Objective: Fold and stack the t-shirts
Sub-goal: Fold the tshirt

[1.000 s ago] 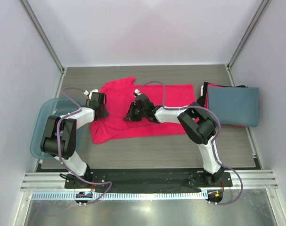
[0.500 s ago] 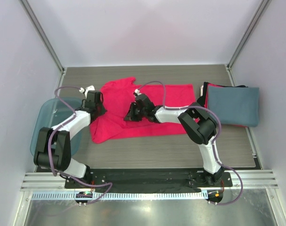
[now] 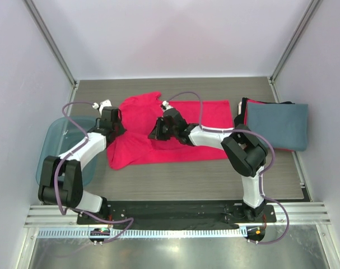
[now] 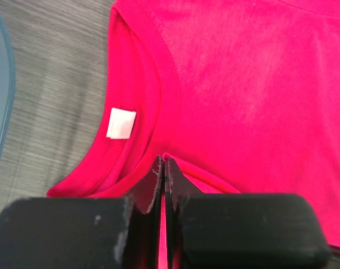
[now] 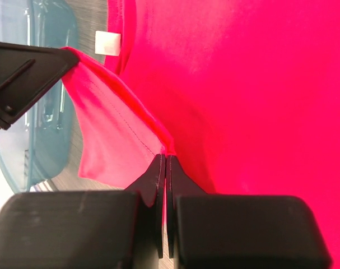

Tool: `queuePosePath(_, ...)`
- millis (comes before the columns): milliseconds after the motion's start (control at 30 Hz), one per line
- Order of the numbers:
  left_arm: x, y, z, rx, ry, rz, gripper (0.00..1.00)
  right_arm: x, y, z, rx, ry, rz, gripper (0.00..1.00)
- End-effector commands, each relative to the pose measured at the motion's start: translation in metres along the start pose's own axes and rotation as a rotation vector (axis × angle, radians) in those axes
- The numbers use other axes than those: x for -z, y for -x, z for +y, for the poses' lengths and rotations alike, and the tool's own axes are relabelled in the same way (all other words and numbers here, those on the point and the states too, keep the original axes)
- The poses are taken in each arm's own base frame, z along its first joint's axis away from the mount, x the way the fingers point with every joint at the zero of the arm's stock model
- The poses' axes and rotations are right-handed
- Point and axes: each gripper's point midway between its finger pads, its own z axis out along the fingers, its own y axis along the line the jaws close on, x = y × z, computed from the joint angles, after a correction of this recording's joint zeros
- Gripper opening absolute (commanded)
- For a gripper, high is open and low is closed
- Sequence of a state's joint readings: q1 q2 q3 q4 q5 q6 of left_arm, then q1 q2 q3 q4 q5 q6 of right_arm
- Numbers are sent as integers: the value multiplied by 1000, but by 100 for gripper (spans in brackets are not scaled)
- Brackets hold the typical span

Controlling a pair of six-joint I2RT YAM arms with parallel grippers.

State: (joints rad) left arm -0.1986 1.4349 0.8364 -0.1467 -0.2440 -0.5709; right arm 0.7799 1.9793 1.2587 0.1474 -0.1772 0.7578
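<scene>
Two grippers are clamped on one garment. The pink-red t-shirt (image 3: 137, 152) lies spread across the middle of the tabletop (image 3: 214, 179), its collar end toward the left edge. The fabric is bright, soft and lightly creased, with a ribbed neckband and a white label (image 4: 121, 123) inside the neck.

The left gripper (image 3: 116, 132) has its jaws pressed together on a thin fold of the shirt just beside the neckband (seen in the left wrist view). The right gripper (image 3: 157, 133) is likewise pinched tight on a raised fold of the same shirt nearer the centre. In the right wrist view this fold stretches as a taut flap toward the left gripper.

At the right edge of the tabletop sits a folded stack: a slate blue-grey t-shirt (image 3: 276, 126) on top, with a red edge (image 3: 245, 120) and a black edge (image 3: 241, 106) showing beneath it on its left side.

A translucent blue bin (image 3: 53, 147) sits at the left edge, partly under the left arm. The right arm crosses above the shirt's middle and hides part of it.
</scene>
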Motion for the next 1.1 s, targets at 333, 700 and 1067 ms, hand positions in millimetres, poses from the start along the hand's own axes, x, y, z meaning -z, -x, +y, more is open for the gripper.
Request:
queuePosePath(333, -33, 49, -36, -69, -56, -102, 0, 0, 35, 6, 45, -50, -102, 1)
queuePosePath(700, -74, 48, -48, -122, -61, -80, 0, -13, 43, -16, 36, -122, -135, 2)
queuePosePath(1067, -44, 49, -48, -48, -103, -96, 78, 9, 49, -30, 50, -186, -189, 51)
